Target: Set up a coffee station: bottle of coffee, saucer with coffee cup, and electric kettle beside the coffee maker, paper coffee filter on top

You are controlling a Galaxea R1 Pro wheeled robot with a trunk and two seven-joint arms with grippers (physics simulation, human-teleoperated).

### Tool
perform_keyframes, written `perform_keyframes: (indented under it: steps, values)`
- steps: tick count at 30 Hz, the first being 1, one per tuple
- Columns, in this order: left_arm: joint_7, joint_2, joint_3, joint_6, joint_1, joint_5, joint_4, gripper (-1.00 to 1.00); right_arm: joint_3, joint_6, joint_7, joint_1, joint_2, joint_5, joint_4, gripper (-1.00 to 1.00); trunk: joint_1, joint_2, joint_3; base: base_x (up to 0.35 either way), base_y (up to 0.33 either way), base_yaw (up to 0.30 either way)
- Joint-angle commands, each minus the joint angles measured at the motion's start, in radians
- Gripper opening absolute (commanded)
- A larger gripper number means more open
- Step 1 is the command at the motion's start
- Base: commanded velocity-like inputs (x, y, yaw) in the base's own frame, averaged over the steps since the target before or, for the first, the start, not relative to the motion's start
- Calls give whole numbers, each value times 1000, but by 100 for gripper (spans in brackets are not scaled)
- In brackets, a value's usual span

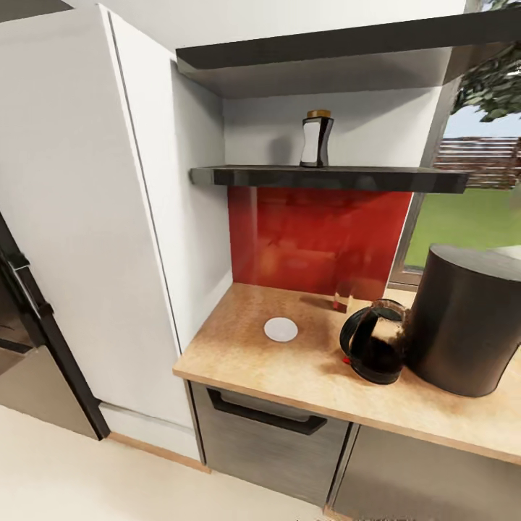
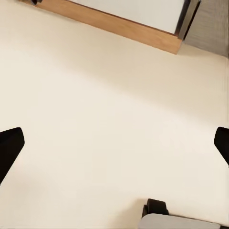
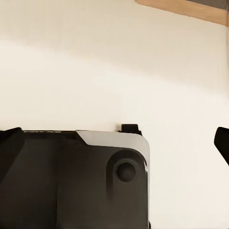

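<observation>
Head view first: we see the bottle of coffee (image 1: 316, 138) standing upright on the dark kitchen shelf (image 1: 325, 177), above the red backsplash, so by our reading the first move has not yet been made. On the wooden countertop (image 1: 289, 362) below it lies a small white disc (image 1: 281, 329), which may be the saucer or the paper filter; we cannot tell which. To its right stands a dark glass-bodied vessel with a handle (image 1: 375, 341), probably the electric kettle, just beside a large dark cylinder (image 1: 467, 318) that we take for the coffee maker. We judge the task barely begun, with bottle, filter, cup and saucer all left to place. In the left wrist view, the left gripper (image 2: 114, 143) looks down at pale floor (image 2: 105, 95), its two dark fingertips (image 2: 9, 145) far apart, so it is released and holds nothing; the bottle is nowhere near them. In the right wrist view, the right gripper (image 3: 114, 138) likewise hangs spread and empty over the floor and the robot's own dark base (image 3: 71, 181), well away from shelf and bottle.
</observation>
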Motion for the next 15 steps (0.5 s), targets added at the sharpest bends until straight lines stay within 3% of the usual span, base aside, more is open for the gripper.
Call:
perform_keyframes:
  steps: [1,5,15]
  values:
    - [2,0,3,-4,-1,-5,1,100,-9,-3,4,-1,0,6,1,100,1,-2,-2,0,7,-265]
    - [2,0,4,-4,-1,-5,1,100,-9,-3,4,-1,1,6,1,100,1,-2,-2,0,119,-265]
    - [2,0,4,-4,-1,-5,1,100,-9,-3,4,-1,1,6,1,100,1,-2,-2,0,260,-265]
